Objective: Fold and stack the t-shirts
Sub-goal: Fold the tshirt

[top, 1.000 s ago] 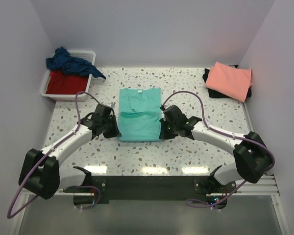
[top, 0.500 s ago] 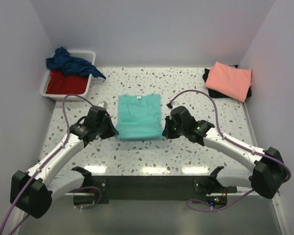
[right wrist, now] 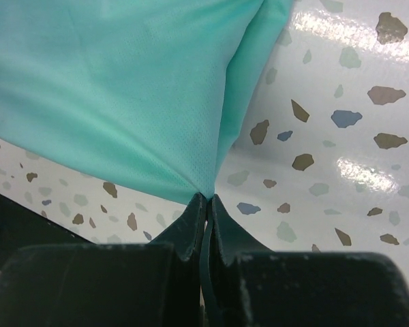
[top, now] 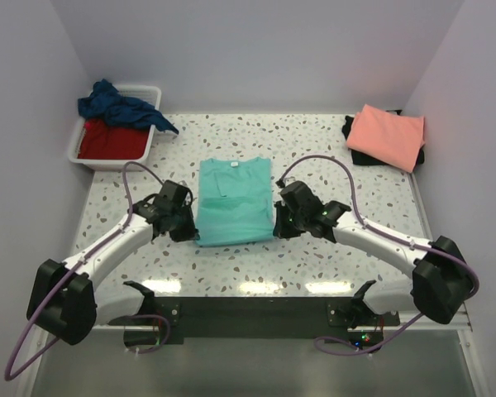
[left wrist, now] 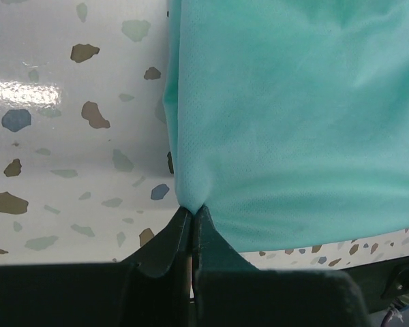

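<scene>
Soft turquoise-teal short-sleeved t-shirt (top: 234, 201), centre of speckled desk (top: 331, 157). Left gripper (left wrist: 192, 210) and right gripper (right wrist: 208, 197) each pinch a near hem corner, drawn slightly toward the near edge since a second ago, probably tensioning the cloth for the next fold.

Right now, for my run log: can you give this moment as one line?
phase: fold | left claw: shut on turquoise t-shirt, near-left corner | right claw: shut on near-right corner | stack: salmon-pink t-shirt over black t-shirt, far right

Bare table (top: 314, 141) is lying open beyond the teal shirt (top: 234, 198), while the tub (top: 73, 150) is blocking the far left corner and the pink shirt (top: 387, 135) is crowding the far right.
</scene>
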Controlling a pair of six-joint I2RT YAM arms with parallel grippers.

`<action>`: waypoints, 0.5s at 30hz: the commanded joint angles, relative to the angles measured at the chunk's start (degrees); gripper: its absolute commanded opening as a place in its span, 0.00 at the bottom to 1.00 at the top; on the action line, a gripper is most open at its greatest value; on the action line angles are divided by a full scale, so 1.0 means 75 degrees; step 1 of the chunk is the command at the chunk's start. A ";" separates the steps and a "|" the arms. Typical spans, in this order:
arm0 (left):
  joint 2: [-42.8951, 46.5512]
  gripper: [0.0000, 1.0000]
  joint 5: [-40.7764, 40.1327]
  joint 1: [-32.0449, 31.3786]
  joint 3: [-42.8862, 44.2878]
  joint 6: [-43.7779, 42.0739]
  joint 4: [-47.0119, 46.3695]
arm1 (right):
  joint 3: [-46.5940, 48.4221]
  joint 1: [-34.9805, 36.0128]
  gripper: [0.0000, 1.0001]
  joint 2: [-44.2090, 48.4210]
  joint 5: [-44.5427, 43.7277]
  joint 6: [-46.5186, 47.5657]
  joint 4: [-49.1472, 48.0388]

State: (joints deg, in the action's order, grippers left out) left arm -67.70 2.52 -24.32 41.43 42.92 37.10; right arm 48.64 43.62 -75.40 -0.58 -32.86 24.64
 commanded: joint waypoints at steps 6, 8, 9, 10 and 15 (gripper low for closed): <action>0.0015 0.00 -0.0981 0.0019 0.1295 -0.0132 0.0701 | 0.1282 -0.0061 0.00 0.0033 -0.1188 0.0479 0.0909; 0.0027 0.00 -0.1063 0.0031 0.1565 -0.0121 0.0760 | 0.1435 -0.0050 0.00 0.0022 -0.1247 0.0549 0.0991; 0.0027 0.00 -0.1063 0.0031 0.1635 -0.0132 0.0760 | 0.1575 -0.0050 0.00 0.0021 -0.1282 0.0573 0.1003; 0.0004 0.00 -0.1121 0.0031 0.1775 -0.0132 0.0772 | 0.1635 -0.0050 0.00 0.0033 -0.1305 0.0585 0.1026; -0.0125 0.00 -0.1437 0.0031 0.2280 -0.0121 0.0889 | 0.2173 -0.0062 0.00 -0.0084 -0.1621 0.0772 0.1097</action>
State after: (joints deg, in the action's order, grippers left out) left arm -68.34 -2.76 -24.45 54.24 42.83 41.06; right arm 60.27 43.55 -75.75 -7.53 -29.63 30.15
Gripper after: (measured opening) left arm 0.028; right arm 0.012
